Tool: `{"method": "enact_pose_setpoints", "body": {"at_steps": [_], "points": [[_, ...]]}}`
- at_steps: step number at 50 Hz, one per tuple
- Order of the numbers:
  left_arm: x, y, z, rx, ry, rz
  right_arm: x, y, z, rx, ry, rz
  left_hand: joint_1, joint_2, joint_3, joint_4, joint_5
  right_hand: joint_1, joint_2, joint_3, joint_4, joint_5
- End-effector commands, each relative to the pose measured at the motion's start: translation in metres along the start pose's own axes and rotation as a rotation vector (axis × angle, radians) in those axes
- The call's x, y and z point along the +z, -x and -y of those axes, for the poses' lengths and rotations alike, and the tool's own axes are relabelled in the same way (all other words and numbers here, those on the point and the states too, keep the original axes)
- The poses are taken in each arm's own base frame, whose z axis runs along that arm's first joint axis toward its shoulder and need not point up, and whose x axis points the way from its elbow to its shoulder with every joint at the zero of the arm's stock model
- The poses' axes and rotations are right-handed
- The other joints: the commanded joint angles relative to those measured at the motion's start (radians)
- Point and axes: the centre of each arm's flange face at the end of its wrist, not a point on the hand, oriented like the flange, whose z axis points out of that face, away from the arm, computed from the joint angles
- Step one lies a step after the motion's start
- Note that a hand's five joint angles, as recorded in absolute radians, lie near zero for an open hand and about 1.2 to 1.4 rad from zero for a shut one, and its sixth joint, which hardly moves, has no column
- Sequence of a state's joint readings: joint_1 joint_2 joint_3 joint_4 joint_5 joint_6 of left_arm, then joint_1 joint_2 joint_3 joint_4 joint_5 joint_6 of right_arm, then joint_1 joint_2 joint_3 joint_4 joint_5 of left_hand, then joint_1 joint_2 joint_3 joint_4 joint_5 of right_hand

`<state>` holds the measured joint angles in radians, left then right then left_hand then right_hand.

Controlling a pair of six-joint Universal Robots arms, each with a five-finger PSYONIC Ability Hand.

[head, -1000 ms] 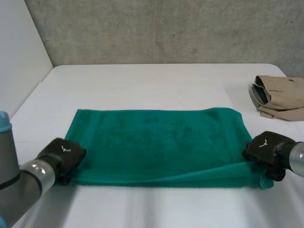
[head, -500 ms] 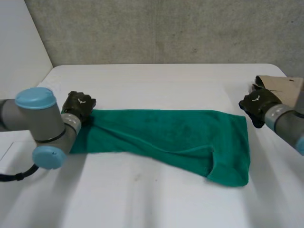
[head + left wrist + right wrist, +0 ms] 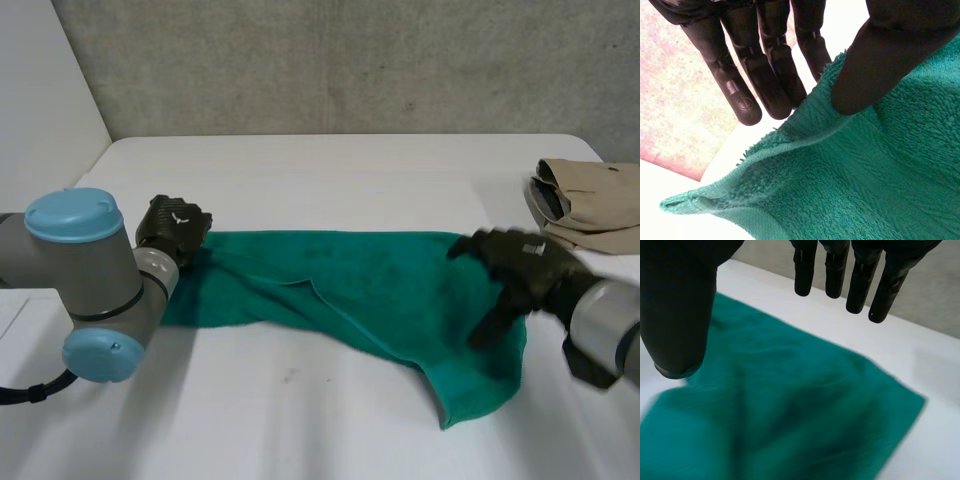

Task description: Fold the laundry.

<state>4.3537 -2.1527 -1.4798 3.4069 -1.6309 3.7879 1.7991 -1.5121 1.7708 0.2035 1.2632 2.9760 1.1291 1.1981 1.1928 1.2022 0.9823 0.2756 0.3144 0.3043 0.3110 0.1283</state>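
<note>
Towel, green terry cloth (image 3: 370, 285): lies spread on the white counter (image 3: 330, 170), partly doubled over itself. Its far edge runs straight. A loose fold ridge crosses it on the slant from the left end toward the near right corner, and that corner reaches furthest toward the robot. The left end is drawn in narrow and bunched.

Left hand, black (image 3: 172, 228): at the towel's left end, on its far corner. In the left wrist view the thumb (image 3: 880, 65) presses down on the terry just inside the hem, and the straight fingers (image 3: 740, 85) run beneath the towel's edge. The cloth is pinched between thumb and fingers, with the hem standing up as a raised lip beside them.

Right hand, black (image 3: 520, 268): above the towel's right end, released. Its fingers are straight and spread apart, its thumb is held clear, and nothing is in its grasp. In the right wrist view the towel lies below the palm.

Garment, beige, folded flat (image 3: 590, 205): on the counter beyond the towel's right end, apart from it.
</note>
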Motion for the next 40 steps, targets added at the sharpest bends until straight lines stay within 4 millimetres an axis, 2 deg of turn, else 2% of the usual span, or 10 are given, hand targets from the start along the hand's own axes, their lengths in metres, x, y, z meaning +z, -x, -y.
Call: {"method": "enact_pose_setpoints", "body": {"at_steps": [1, 6, 11, 20, 28, 32, 40], "points": [[0.0, 0.001, 0.0, -0.013, 0.001, 0.002, -0.014, 0.041, -0.041, -0.048, -0.027, 0.078, 0.267, 0.198, 0.203, 0.194, 0.239, 0.038, -0.001, 0.01, 0.003, 0.011], [-0.001, 0.0, 0.0, -0.028, 0.002, -0.002, -0.006, 0.044, -0.062, -0.05, 0.025, 0.022, 0.267, 0.198, 0.203, 0.194, 0.239, 0.059, 0.02, 0.03, 0.023, 0.032], [-0.002, 0.002, 0.003, -0.051, 0.0, 0.0, 0.005, 0.042, -0.066, -0.053, 0.009, -0.012, 0.267, 0.198, 0.203, 0.194, 0.239, 0.062, 0.023, 0.033, 0.027, 0.035], [-0.004, 0.002, 0.003, -0.056, 0.004, -0.005, 0.017, 0.069, -0.082, -0.058, 0.014, 0.067, 0.267, 0.198, 0.203, 0.194, 0.239, 0.053, 0.014, 0.024, 0.018, 0.026], [-0.006, 0.0, 0.004, -0.056, 0.007, -0.013, 0.033, 0.057, -0.084, -0.109, -0.031, -0.072, 0.267, 0.198, 0.203, 0.194, 0.239, 0.167, 0.128, 0.138, 0.132, 0.14], [-0.007, 0.0, 0.003, -0.056, 0.015, -0.018, 0.033, 0.051, -0.084, -0.143, -0.024, -0.126, 0.267, 0.198, 0.203, 0.194, 0.239, 0.267, 0.228, 0.238, 0.232, 0.24], [-0.01, 0.003, 0.006, -0.056, 0.022, -0.02, 0.027, 0.045, -0.087, -0.194, -0.005, -0.147, 0.267, 0.198, 0.203, 0.194, 0.239, 0.311, 0.272, 0.282, 0.276, 0.284]]}}
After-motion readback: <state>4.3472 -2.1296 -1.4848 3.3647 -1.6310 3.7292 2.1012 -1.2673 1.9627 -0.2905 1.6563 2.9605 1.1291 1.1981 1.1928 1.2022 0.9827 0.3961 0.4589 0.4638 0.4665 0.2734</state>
